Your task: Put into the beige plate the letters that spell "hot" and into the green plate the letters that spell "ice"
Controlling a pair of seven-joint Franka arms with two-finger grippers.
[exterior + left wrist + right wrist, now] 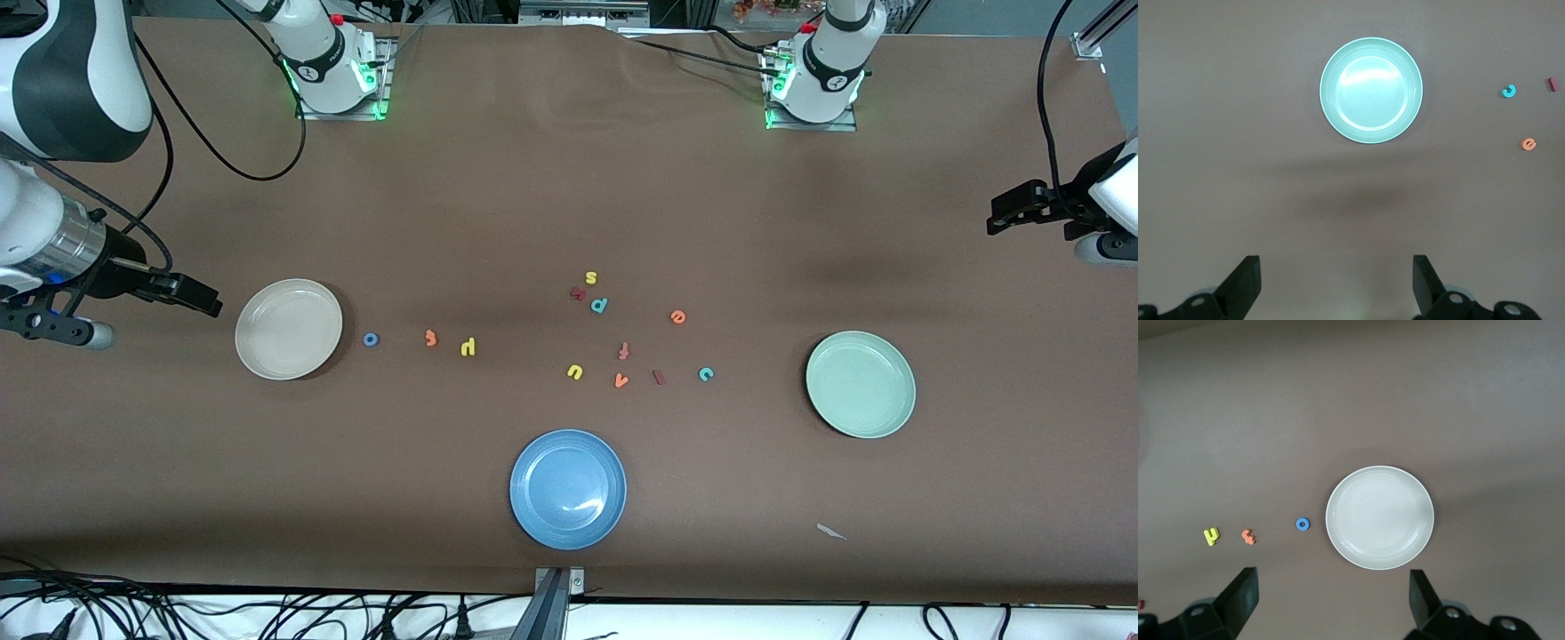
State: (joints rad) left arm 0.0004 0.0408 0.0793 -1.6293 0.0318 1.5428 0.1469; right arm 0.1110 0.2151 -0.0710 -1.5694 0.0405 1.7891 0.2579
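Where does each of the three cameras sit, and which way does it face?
Front view: high across the table, facing both arm bases; shows three plates, scattered letters.
Left wrist view: on the left arm, looking down at the green plate; open left gripper shows.
Right wrist view: on the right arm, looking down at the beige plate; open right gripper shows.
Shared: front and right wrist views both show the blue o.

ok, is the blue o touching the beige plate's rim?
Apart. The right wrist view shows a strip of bare table between the blue o and the beige plate; the front view shows the same gap.
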